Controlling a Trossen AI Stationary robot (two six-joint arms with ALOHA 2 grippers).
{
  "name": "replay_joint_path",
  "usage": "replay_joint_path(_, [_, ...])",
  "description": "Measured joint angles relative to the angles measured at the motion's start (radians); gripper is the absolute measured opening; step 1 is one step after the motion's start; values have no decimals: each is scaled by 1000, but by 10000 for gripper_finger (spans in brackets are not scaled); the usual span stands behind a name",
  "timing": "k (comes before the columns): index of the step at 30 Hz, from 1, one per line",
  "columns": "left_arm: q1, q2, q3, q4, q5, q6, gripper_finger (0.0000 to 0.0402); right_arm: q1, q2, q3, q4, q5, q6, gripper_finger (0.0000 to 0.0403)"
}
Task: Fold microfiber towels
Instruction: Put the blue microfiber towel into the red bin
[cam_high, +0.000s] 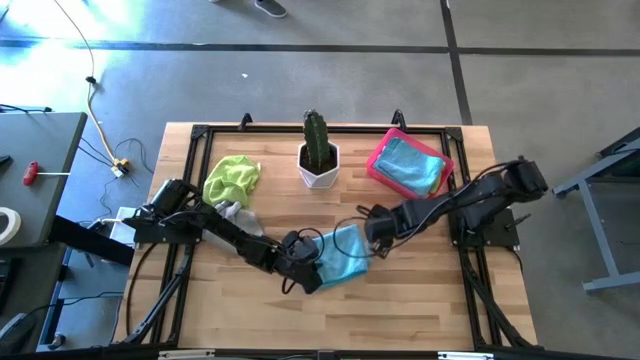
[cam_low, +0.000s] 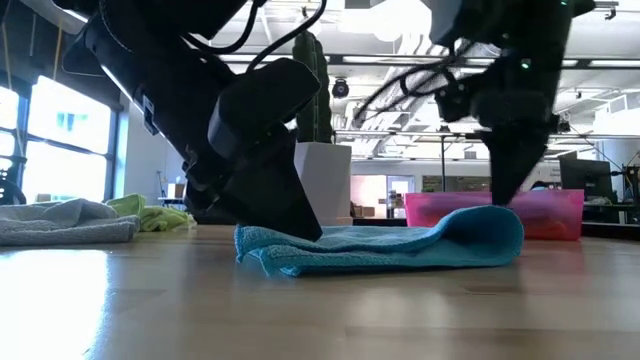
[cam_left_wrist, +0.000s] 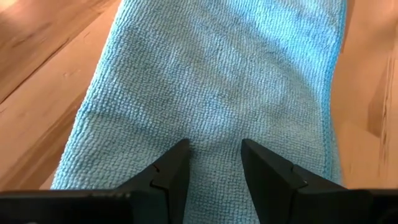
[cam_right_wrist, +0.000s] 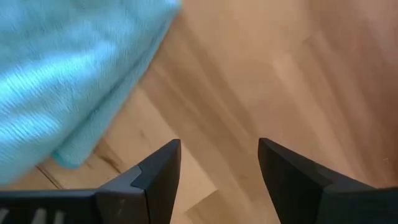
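Observation:
A light blue microfiber towel (cam_high: 342, 256) lies folded on the wooden table near its middle; in the low view its rounded fold (cam_low: 495, 232) is at one end and its layered edges (cam_low: 262, 256) at the other. My left gripper (cam_left_wrist: 216, 152) is open, slanting down onto the towel's left end. My right gripper (cam_right_wrist: 219, 149) is open over bare wood just beyond the towel's right edge and touches nothing. A lime green towel (cam_high: 232, 178) and a grey one (cam_high: 232, 210) lie bunched at the far left. Another blue towel (cam_high: 410, 165) lies in the pink tray. My left gripper rests both fingertips (cam_left_wrist: 180, 155) on the top layer of the blue towel (cam_left_wrist: 214, 134), near its left end, with a gap between them and flat cloth showing in the gap. The fingers slant down from the table's left. The towel lies flat on the table under them.
A cactus in a white pot (cam_high: 320, 158) stands at the far middle. The pink tray (cam_high: 378, 152) sits at the far right. Bare wood (cam_high: 400, 300) stretches along the near side of the table.

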Motion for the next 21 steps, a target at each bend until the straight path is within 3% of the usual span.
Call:
replay_joint_path(8, [0,0,1,14,-3,-18,135,-19,-54,0,-5,14,-38,208])
replay_joint_path(13, [0,0,1,14,-3,-18,135,-17,-97,-116,46,12,26,208])
replay_joint_path(17, [2,-1,2,16,-2,-18,135,-3,-191,-261,262,-38,122,208])
replay_joint_path(21, [14,-2,2,17,-2,-18,135,14,-295,-400,585,-69,205,208])
